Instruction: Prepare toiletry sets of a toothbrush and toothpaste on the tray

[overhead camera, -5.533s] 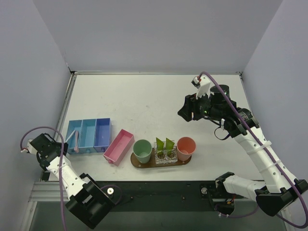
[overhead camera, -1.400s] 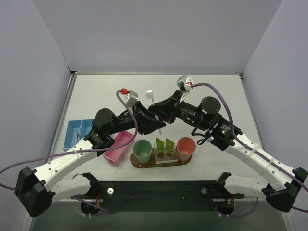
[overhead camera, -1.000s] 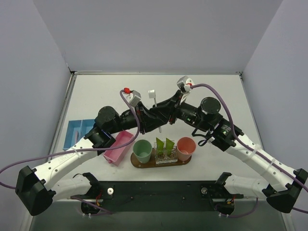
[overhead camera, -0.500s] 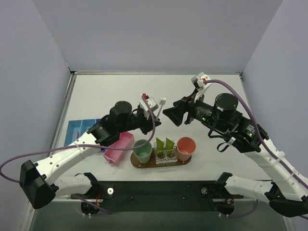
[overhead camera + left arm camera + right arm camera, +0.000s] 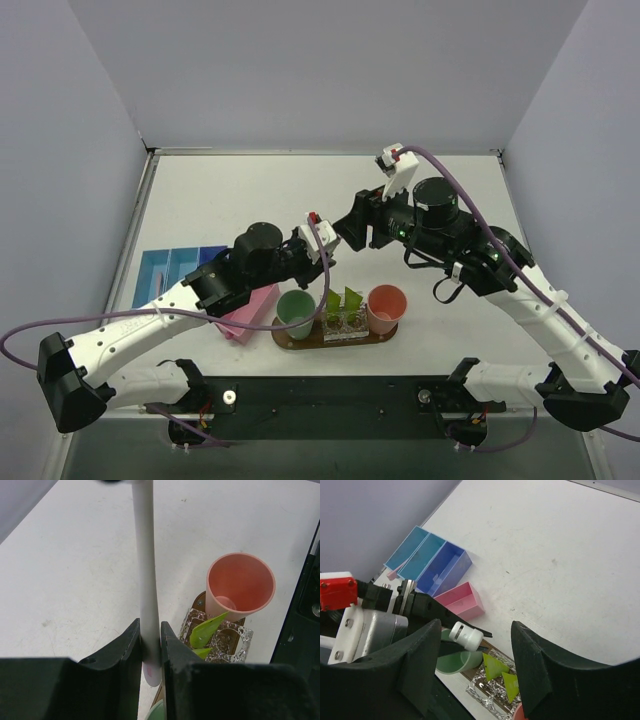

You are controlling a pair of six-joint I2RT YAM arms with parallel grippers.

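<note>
The toothbrush (image 5: 146, 580) has just changed hands. A second ago both grippers were clamped on it, out over the bare table beyond the tray (image 5: 383, 338). Now only the left gripper (image 5: 149, 630) has it, pinched between its two fingers near the lower end. The right gripper (image 5: 476, 627) has let go and is now closing again on the brush's top end, its fingers still apart.

The brush has also travelled. It now hangs beyond the tray's middle, not yet in a cup. My reading is that the handover was a regrasp and that passing the brush back to the right gripper is the step in hand.

The brush is a slim, straight stick held nearly upright. In the left wrist view it looks pale, almost white, with a faint pink at the bottom tip just below the fingers. In the right wrist view its top is a small ribbed white end.

On the tray, the green cup stands at the left end and the salmon cup (image 5: 240, 587) at the right end. The glass holder (image 5: 342, 312) with green leaf shapes sits between them. I cannot pick out any toothpaste.

Off the tray's left end lies the pink bin (image 5: 245, 310), partly under the left arm. The blue bins (image 5: 170, 265) lie farther left still.
</note>
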